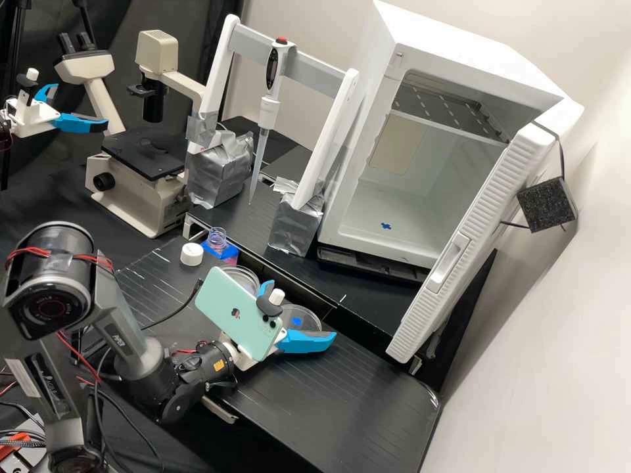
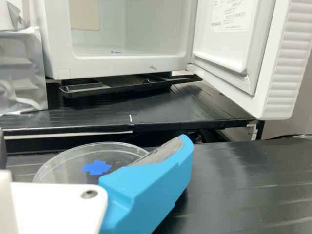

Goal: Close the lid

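In the high view my gripper (image 1: 302, 310) is low over the front bench, its blue fingers spread apart. A clear round lid or dish with a blue tape mark (image 1: 297, 322) lies at the gap between them; whether a finger touches it I cannot tell. A second clear round dish (image 1: 242, 276) is partly hidden behind the phone on the wrist. In the wrist view the gripper (image 2: 92, 146) stands open, one blue finger overlapping the edge of the marked clear piece (image 2: 73, 163).
An uncapped bottle (image 1: 218, 242) in a blue holder stands beside a white cap (image 1: 191, 254). Behind are a pipette (image 1: 269, 98) on a frame, foil-wrapped blocks (image 1: 296, 226), a microscope (image 1: 141, 190) and a white cabinet (image 1: 338, 217) with its door (image 1: 460, 256) open.
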Robot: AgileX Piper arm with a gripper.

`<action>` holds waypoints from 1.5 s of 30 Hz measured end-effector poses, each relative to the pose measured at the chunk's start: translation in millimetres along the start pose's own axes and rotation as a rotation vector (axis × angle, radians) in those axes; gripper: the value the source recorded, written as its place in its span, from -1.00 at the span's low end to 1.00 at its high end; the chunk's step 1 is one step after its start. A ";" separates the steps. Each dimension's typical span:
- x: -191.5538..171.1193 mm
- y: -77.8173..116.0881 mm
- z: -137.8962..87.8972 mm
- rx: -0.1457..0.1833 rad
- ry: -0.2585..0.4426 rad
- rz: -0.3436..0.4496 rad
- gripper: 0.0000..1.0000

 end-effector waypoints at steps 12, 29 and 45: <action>-2.3 -0.9 4.5 -0.002 0.014 -0.017 1.00; -1.7 -3.3 9.4 0.011 0.000 -0.035 -1.00; -1.4 -2.8 10.3 0.017 -0.008 -0.026 -1.00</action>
